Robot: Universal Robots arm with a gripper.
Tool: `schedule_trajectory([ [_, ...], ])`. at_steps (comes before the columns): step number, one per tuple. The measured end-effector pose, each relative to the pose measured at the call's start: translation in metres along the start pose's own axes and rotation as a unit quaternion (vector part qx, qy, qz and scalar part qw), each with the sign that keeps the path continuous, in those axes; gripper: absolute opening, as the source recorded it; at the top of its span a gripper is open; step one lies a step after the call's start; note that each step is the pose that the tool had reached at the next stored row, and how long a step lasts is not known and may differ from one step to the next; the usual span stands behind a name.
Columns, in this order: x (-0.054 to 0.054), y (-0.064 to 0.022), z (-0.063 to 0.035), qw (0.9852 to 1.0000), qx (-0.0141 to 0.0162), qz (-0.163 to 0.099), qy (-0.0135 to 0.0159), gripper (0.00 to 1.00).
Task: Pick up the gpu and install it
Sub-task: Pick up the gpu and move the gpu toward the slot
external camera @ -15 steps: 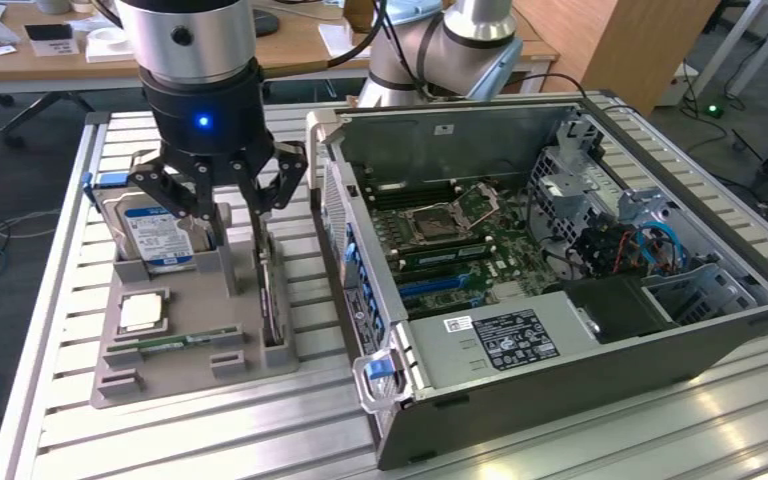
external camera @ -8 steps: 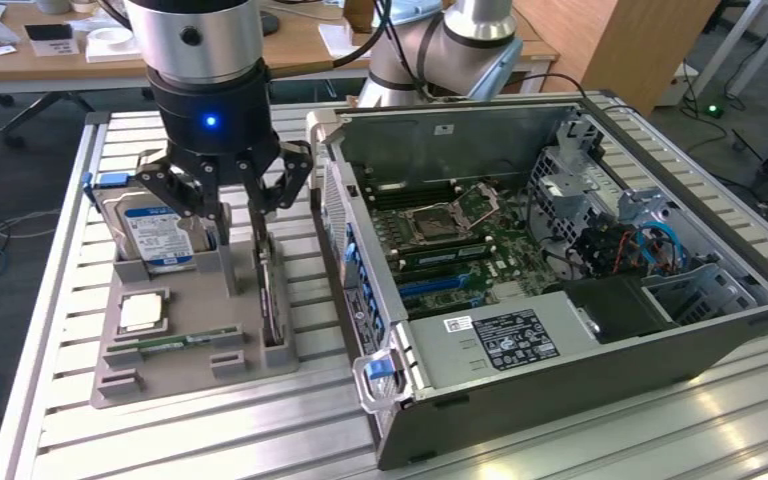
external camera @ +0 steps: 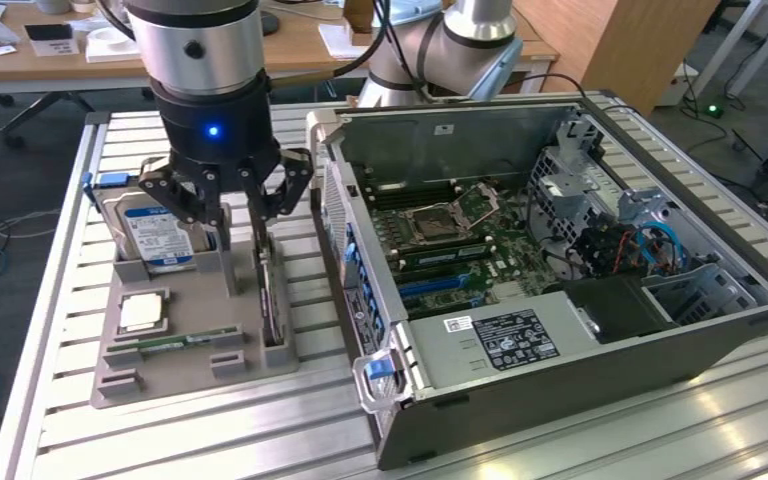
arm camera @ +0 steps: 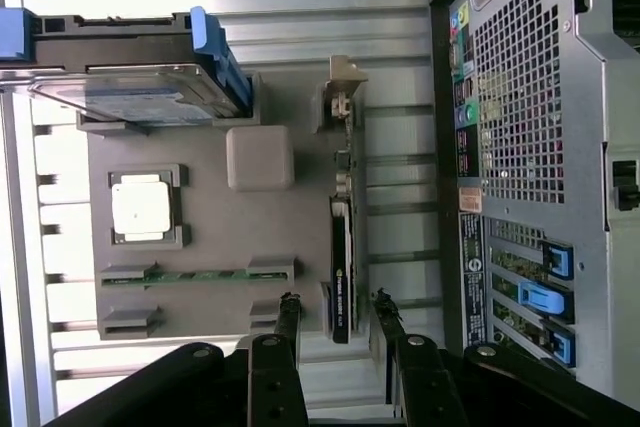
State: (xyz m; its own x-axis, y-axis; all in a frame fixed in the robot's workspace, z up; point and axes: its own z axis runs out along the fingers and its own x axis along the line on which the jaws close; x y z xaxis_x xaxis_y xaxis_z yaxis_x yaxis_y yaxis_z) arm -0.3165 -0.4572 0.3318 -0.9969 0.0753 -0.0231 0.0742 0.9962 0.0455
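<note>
The gpu [arm camera: 342, 247] is a thin card standing on its long edge, with a black face, a strip of green board and a silver bracket at one end. It sits in a slot along the side of the grey holder [arm camera: 200, 147] nearest the open computer case [external camera: 558, 250]. The tool [arm camera: 337, 315] hangs right over the end away from the bracket, its fingers [arm camera: 288, 319] spread, one on each side of the card with a gap on both sides. It is gripping nothing. On the same holder lie a RAM stick [arm camera: 195, 274], a square processor [arm camera: 140, 209] and a hard drive [arm camera: 140, 97] in a blue frame, all well clear of the tool. The holder rests on the slatted metal desk [external camera: 64, 300].
</note>
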Motion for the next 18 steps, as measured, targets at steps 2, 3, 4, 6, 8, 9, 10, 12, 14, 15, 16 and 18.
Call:
schedule_trajectory([
  [2, 0.0001, -0.0002, 0.0032, 1.0000, 0.0000, 0.000, 0.0001, 0.42],
  [3, 0.0001, -0.0002, 0.0047, 1.0000, 0.0000, 0.000, 0.0001, 0.42],
  [4, 0.0001, -0.0003, 0.0062, 1.0000, 0.0000, 0.000, 0.0001, 0.42],
  [6, 0.0001, -0.0004, 0.0077, 1.0000, 0.0000, 0.000, 0.0001, 0.42],
  [8, 0.0002, -0.0004, 0.0077, 1.0000, 0.0001, 0.000, 0.0002, 0.42],
  [9, 0.0002, -0.0004, 0.0077, 1.0000, 0.0001, 0.000, 0.0001, 0.42],
  [10, 0.0002, -0.0004, 0.0077, 1.0000, 0.0001, 0.000, 0.0001, 0.42],
  [12, 0.0002, -0.0004, 0.0078, 1.0000, 0.0000, 0.000, 0.0001, 0.42],
  [14, -0.0001, -0.0003, 0.0081, 1.0000, -0.0001, 0.000, 0.0000, 0.42],
  [15, -0.0003, -0.0001, 0.0082, 1.0000, -0.0001, 0.000, 0.0000, 0.42],
  [16, -0.0004, 0.0000, 0.0082, 1.0000, 0.0000, 0.000, 0.0000, 0.42],
  [18, -0.0006, 0.0008, 0.0085, 1.0000, 0.0000, 0.000, 0.0001, 0.42],
])
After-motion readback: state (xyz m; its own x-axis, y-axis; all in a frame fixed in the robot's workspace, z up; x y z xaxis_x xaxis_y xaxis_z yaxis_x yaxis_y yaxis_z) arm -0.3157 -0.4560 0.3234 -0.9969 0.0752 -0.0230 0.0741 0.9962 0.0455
